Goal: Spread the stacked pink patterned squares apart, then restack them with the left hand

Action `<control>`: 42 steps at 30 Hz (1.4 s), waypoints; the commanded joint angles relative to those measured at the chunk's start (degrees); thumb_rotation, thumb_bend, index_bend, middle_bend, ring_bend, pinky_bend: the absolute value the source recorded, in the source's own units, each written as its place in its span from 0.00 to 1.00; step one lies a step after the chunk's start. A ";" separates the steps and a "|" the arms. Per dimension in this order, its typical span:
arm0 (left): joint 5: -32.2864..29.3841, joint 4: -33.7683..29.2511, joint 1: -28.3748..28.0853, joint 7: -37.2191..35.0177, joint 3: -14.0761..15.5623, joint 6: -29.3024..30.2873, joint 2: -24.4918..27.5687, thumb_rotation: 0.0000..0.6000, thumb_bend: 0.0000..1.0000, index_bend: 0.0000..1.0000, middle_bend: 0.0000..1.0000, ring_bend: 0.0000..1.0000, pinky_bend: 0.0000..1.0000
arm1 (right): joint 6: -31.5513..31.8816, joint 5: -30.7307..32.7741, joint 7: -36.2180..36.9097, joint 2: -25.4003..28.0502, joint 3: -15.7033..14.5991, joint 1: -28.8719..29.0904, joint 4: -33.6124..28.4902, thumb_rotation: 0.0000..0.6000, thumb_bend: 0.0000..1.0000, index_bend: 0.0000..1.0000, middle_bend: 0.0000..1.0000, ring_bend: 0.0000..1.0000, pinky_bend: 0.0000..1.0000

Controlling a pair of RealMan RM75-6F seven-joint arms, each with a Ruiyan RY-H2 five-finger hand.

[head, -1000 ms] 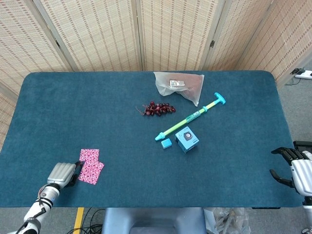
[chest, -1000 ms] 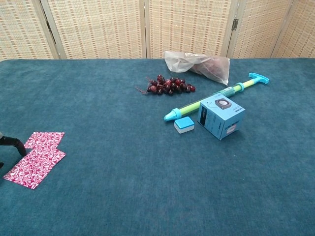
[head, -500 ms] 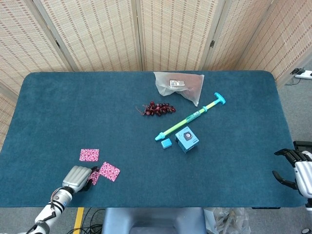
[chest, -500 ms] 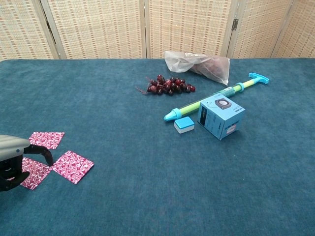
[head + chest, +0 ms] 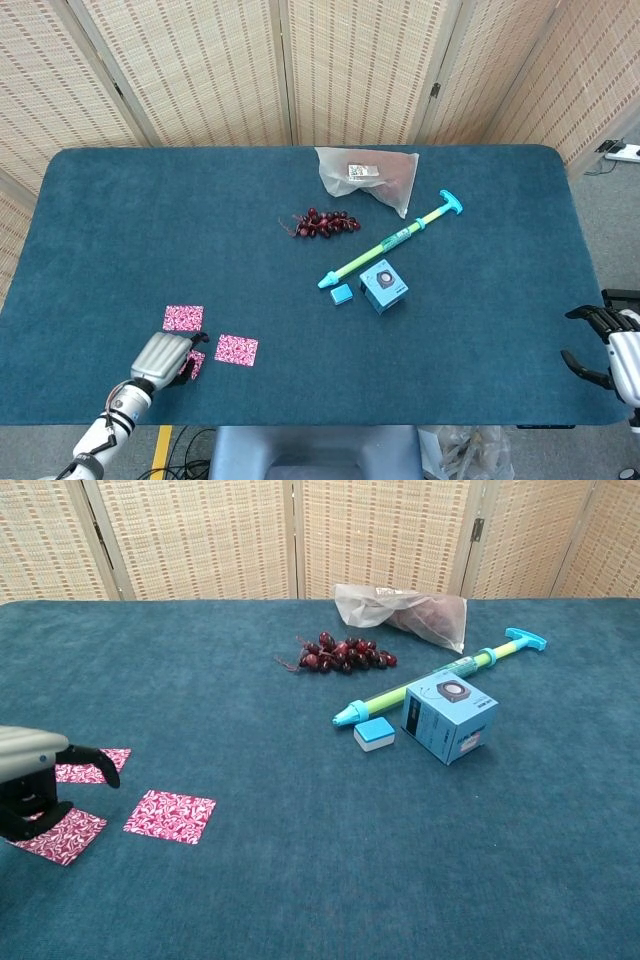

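Left hand (image 5: 30,780) moving, fingers curled, just over nearest pink patterned square (image 5: 58,832), holding nothing; two more flat pink patterned squares (image 5: 170,815) (image 5: 183,318) apart on blue bench (image 5: 300,250), evidently being spread out.

The room was evenly and brightly lit, the light soft and seemingly from overhead. Shadows were faint: only a thin dark edge sat under the blue box (image 5: 449,717) and the grapes (image 5: 340,652). The plastic bag (image 5: 368,177) showed a mild pale sheen, with no hard glare. Both views were sharp across the table (image 5: 470,330). The left hand (image 5: 28,778), close to the chest camera at the frame edge, looked slightly soft.
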 commanded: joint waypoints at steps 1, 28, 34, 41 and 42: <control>2.97 1.63 1.86 -3.16 -1.17 3.52 1.44 1.00 0.62 0.28 1.00 0.98 1.00 | -0.04 -0.14 0.04 -0.01 -0.01 0.08 0.01 1.00 0.28 0.33 0.34 0.29 0.32; 7.21 22.35 1.52 -17.02 -6.59 -2.50 -5.01 1.00 0.27 0.37 1.00 1.00 1.00 | -0.65 -0.79 -0.84 0.19 -0.36 0.60 -0.80 1.00 0.28 0.33 0.34 0.29 0.32; 4.38 24.16 0.42 -16.43 -7.37 -5.76 -5.89 1.00 0.33 0.36 1.00 1.00 1.00 | -0.58 -0.83 -0.73 0.30 -0.41 0.55 -0.72 1.00 0.28 0.33 0.34 0.29 0.32; 1.53 24.19 -0.53 -14.04 -7.64 -7.84 -6.19 1.00 0.33 0.34 1.00 1.00 1.00 | -0.77 -0.92 -0.80 0.40 -0.16 0.96 -0.79 1.00 0.28 0.33 0.34 0.29 0.32; 1.18 24.25 -0.63 -13.66 -7.67 -7.93 -6.26 1.00 0.33 0.34 1.00 1.00 1.00 | -0.79 -0.87 -0.91 0.51 -0.05 1.05 -0.85 1.00 0.28 0.33 0.34 0.29 0.32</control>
